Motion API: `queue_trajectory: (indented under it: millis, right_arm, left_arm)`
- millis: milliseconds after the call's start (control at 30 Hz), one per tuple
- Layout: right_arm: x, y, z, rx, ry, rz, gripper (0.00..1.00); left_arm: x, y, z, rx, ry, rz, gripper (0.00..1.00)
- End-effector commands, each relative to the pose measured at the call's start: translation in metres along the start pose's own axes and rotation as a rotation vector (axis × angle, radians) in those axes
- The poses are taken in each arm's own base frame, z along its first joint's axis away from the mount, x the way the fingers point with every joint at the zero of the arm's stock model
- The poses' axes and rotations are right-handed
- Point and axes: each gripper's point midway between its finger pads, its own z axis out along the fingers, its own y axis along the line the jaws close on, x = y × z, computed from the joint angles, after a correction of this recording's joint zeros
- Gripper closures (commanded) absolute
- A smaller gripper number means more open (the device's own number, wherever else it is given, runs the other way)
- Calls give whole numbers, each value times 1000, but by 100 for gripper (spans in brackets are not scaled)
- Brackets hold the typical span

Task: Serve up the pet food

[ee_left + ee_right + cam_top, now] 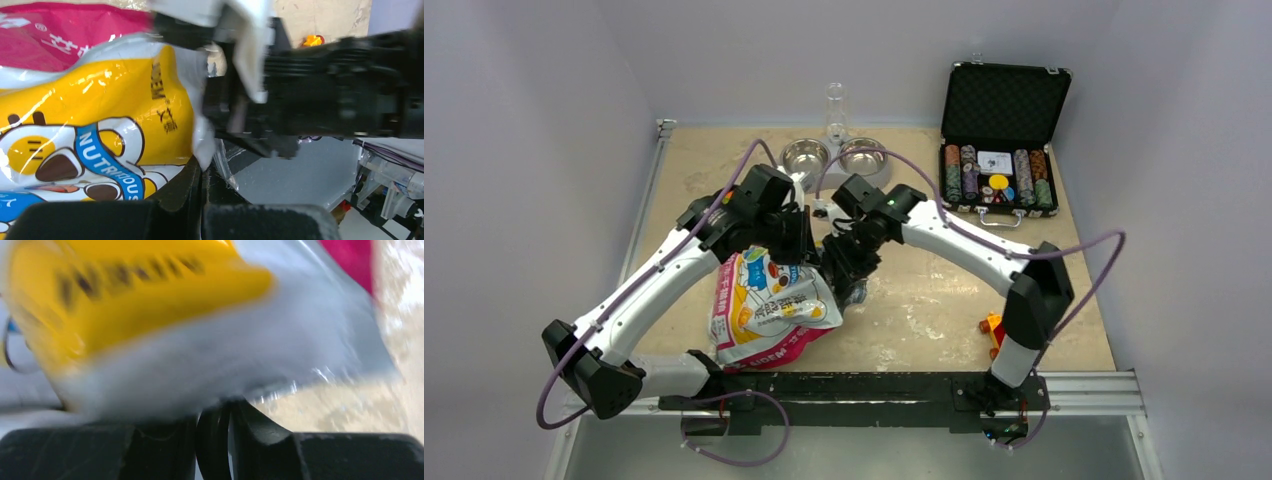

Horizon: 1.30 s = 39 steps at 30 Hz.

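Two arms reach in from the near edge of the table (pixel 944 290) and meet at a white, pink and yellow printed foil bag (pixel 764 315), which sits just past their bases. A small orange object (pixel 992 325) lies on the table near the right arm's base. The left gripper (pixel 202 172) has its fingers pressed together on a thin, pale edge of the bag, beside the yellow panel with the cartoon print. The right gripper (pixel 230 407) is pinched on the bag's silvery edge from the other side, though its wrist view is badly blurred. The two grippers sit close together at the bag's far end. The pet food does not show in any view, so it cannot be told whether it is inside the bag. Farther back, two steel bowls (pixel 804 156) stand side by side with a clear bottle (pixel 835 108) upright behind them. At the far right is an open black case (pixel 1009 100) with rows of poker chips (pixel 964 172) in its lower half.
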Motion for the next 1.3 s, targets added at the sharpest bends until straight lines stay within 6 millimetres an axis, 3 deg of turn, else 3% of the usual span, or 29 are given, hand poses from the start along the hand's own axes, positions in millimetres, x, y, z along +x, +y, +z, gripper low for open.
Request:
queue_trajectory:
  millis: [0, 100, 200, 367, 500, 767, 1067, 1200, 1267]
  right_arm:
    - [-70, 50, 19, -199, -176, -154, 100]
    - [-70, 79, 4, -415, -203, -149, 100]
    - [-58, 88, -25, -558, -258, -154, 100]
    - [-27, 64, -56, -671, -305, -83, 100]
    - [-4, 39, -59, -633, -306, -29, 100]
    - [-6, 41, -67, -693, -318, 30, 100]
    - [-42, 55, -58, -868, -267, 180, 100]
    - [-15, 28, -73, -838, -313, 229, 100]
    - [-17, 23, -67, -805, -329, 227, 100]
  left_arm:
    - [-11, -42, -8, 163, -23, -7, 100]
    - [-12, -33, -10, 118, -43, -25, 100]
    - [-12, -13, -17, 26, -99, -27, 100]
    - [-9, 25, -38, -122, -218, -31, 100]
    - [-9, 47, -57, -192, -327, -33, 100]
    - [-12, 52, -71, -196, -402, -23, 100]
    - [-16, 50, -75, -182, -436, -29, 100]
    - [-18, 52, -84, -196, -467, -33, 100]
    - [-18, 55, -88, -205, -478, -30, 100]
